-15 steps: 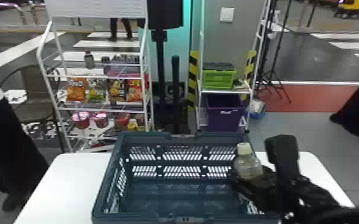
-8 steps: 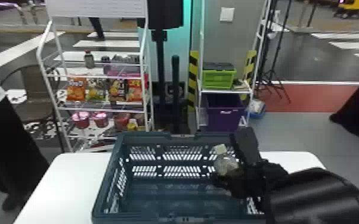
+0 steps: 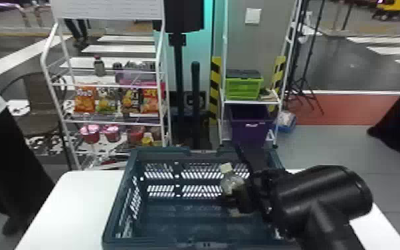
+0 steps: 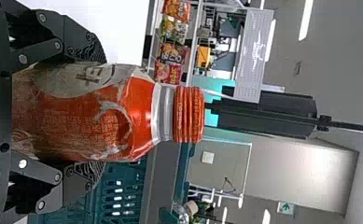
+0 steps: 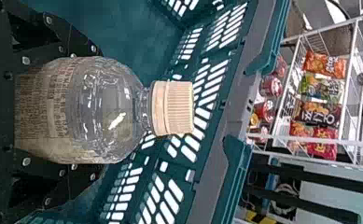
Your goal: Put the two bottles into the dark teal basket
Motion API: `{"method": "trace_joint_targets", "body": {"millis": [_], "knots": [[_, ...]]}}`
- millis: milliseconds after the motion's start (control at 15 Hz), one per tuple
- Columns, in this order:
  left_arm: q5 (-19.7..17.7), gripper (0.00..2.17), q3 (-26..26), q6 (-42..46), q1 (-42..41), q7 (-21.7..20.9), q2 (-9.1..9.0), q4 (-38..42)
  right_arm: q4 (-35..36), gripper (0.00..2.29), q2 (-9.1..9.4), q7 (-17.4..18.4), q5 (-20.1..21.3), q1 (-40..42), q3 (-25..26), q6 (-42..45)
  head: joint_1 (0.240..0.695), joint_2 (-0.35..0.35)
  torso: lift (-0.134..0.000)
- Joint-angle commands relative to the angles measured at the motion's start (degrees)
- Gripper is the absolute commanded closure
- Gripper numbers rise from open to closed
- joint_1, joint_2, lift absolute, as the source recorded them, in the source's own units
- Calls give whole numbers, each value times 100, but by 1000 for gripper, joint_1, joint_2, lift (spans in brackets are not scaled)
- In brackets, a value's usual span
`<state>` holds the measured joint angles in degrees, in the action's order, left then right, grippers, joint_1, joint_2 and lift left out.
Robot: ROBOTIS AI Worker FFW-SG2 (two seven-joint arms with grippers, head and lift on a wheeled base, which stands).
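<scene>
In the head view my right gripper point(image 3: 239, 199) is inside the right part of the dark teal basket point(image 3: 162, 156), holding the clear bottle point(image 3: 232, 183) tilted, its cap up and leaning left. The right wrist view has the cream-capped clear bottle point(image 5: 104, 109) between the fingers of my right gripper point(image 5: 81, 112), shut on it, with basket walls around. In the left wrist view my left gripper point(image 4: 88, 112) is shut on the orange-red bottle point(image 4: 100, 112), upright with its cap on, beside the basket point(image 4: 123, 196).
The basket stands on a white table point(image 3: 66, 199). Behind it are a snack rack point(image 3: 109, 121), a dark post point(image 3: 195, 99) and a shelf with a green crate point(image 3: 242, 88) and a purple bin point(image 3: 249, 128). A person stands at the left.
The right arm has moved left over the basket and lower into it with the clear bottle, which has gone from upright to tilted. The basket has stayed in place.
</scene>
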<state>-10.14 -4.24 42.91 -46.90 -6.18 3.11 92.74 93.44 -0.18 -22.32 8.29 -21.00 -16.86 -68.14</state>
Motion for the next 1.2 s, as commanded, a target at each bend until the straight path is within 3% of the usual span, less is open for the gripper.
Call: {"method": "trace_joint_targets", "body": {"millis": [0,67,133,267,333,600,867,1133], "knots": [[-85,2145,46,2,76,-24,-3,-81,-195,2240,23,61,-188,-142,-63,-73,499,0,0],[-120,2145,55,2,102,-24,5,-99,-256,2057,23,96,-284,-203,-72,-126,499,0,0],[-129,2148,55,-15,120,-24,5,-125,-326,1619,23,149,-399,-265,-90,-144,499,0,0],[-155,2145,73,-15,155,-33,14,-134,-397,306,23,228,-645,-353,-125,-249,499,0,0],[-190,2148,73,-15,163,-33,23,-143,-397,76,23,307,-697,-353,-125,-302,499,0,0],[-234,2145,90,-15,207,-33,41,-143,-124,46,23,369,-785,-300,-151,-478,499,0,0],[-243,2145,90,-33,190,-33,41,-81,1256,49,23,369,-768,438,-248,-231,499,0,0],[-225,2145,90,-103,155,-6,41,42,2618,56,23,298,-987,1396,-142,612,499,0,0]]}}
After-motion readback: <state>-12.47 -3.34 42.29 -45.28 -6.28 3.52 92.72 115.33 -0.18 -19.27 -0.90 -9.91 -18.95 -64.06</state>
